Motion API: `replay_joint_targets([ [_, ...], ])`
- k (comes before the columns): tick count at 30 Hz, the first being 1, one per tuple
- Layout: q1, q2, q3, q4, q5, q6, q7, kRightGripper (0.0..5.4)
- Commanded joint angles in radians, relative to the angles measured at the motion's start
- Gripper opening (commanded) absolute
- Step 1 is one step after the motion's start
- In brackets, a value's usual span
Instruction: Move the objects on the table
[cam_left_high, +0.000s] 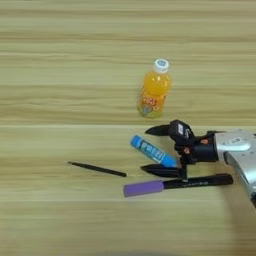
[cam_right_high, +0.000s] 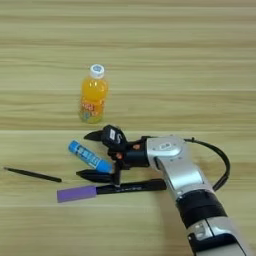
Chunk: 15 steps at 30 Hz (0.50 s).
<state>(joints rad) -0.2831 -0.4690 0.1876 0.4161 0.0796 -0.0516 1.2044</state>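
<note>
Pale wood-grain table (cam_left_high: 60, 60) bears an orange juice bottle (cam_left_high: 153, 92).

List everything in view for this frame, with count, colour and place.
bottle: 1, orange with white cap, upright, middle of the table
tube: 1, blue with white lettering, lying below the bottle, between the open fingers
marker: 1, black with a purple cap at its left end, lying nearest the front
stick: 1, thin, black, lying left of the marker
table: 1, pale wood planks, fills the view
gripper: 1, black fingers, open around the tube's right end
arm: 1, silver, entering from bottom right
</note>
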Motion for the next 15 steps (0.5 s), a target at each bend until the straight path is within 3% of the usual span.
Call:
replay_joint_targets([
  [1, -0.079, -0.026, -0.026, -0.027, -0.011, -0.004, -0.055, 5.39],
  [15, -0.070, -0.032, -0.053, -0.051, 0.005, 0.011, -0.052, 5.39],
])
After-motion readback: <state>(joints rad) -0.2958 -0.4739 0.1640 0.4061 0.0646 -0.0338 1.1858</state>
